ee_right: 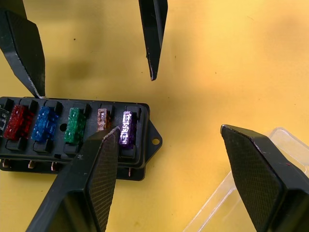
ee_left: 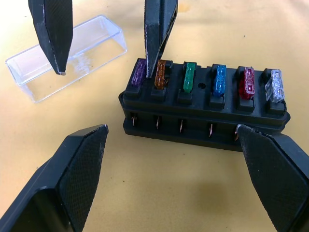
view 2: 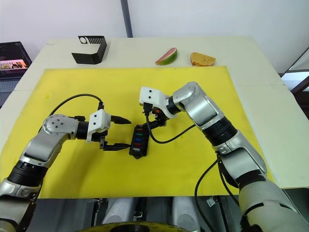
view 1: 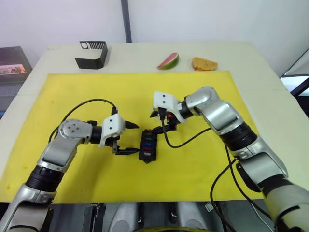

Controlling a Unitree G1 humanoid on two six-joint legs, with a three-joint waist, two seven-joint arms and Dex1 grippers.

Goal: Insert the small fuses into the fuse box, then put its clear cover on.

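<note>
Bright, even overhead light; soft short shadows under both arms on the yellow mat (view 1: 203, 183). Faint glare on the clear cover (ee_left: 67, 55). Wrist views sharp mid-frame, near fingertips (ee_left: 67, 188) slightly blurred.

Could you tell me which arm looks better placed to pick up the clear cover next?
Probably the right. All six fuses sit in the fuse box, so the cover comes next. It lies beside the box's tab end, where the open right gripper hovers. The open left gripper faces the box's long side.
</note>
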